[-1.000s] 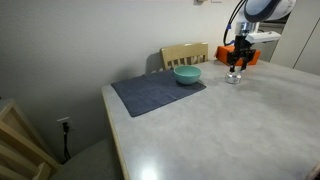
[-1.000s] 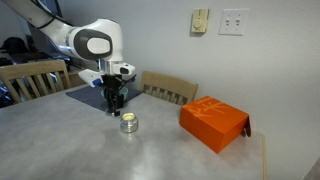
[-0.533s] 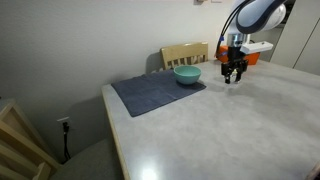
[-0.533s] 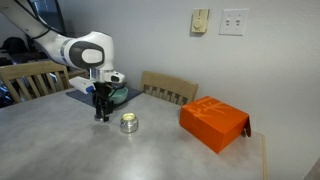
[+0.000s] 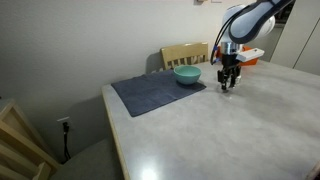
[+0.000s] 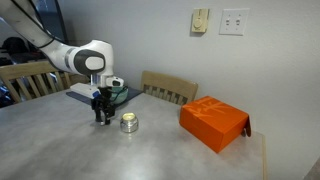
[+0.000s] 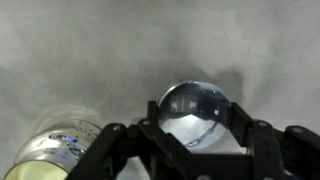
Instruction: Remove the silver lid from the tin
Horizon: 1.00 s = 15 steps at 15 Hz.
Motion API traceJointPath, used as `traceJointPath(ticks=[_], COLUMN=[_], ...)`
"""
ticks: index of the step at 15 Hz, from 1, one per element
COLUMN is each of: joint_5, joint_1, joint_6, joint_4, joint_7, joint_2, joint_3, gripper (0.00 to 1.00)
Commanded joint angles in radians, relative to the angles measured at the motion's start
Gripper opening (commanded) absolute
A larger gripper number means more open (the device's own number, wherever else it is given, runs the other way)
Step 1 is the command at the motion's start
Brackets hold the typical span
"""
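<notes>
The tin (image 6: 129, 123) stands open on the grey table, a small low silvery container. It also shows at the lower left of the wrist view (image 7: 60, 150). My gripper (image 6: 100, 116) is beside the tin, apart from it, low over the table on the teal bowl's side; it also shows in an exterior view (image 5: 228, 84). In the wrist view my gripper (image 7: 195, 135) is shut on the silver lid (image 7: 193, 108), a round shiny disc held between the two black fingers. In both exterior views the fingers hide the lid.
A teal bowl (image 5: 187, 75) sits on a dark mat (image 5: 150, 95) close behind the gripper. An orange box (image 6: 213, 122) lies past the tin. Wooden chairs (image 6: 168, 88) stand at the table's far edge.
My gripper has moved sideways away from the tin toward the teal bowl, carrying the lid, and has come down close to the table. The tin has stayed in place.
</notes>
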Motion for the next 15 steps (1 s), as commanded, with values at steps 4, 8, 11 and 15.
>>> traceJointPath(ticks=[4, 8, 11, 15], joint_5=[0.002, 0.008, 0.004, -0.004], joint_1=[-0.037, -0.053, -0.055, -0.050], joint_6=[0.090, 0.140, 0.123, 0.098], joint_4=[0.036, 0.040, 0.058, 0.092], joint_7=[-0.117, -0.164, -0.170, -0.166], joint_2=[0.035, 0.043, 0.058, 0.092], joint_3=[0.033, 0.046, 0.043, 0.036], gripper=[0.44, 0.44, 0.44, 0.44])
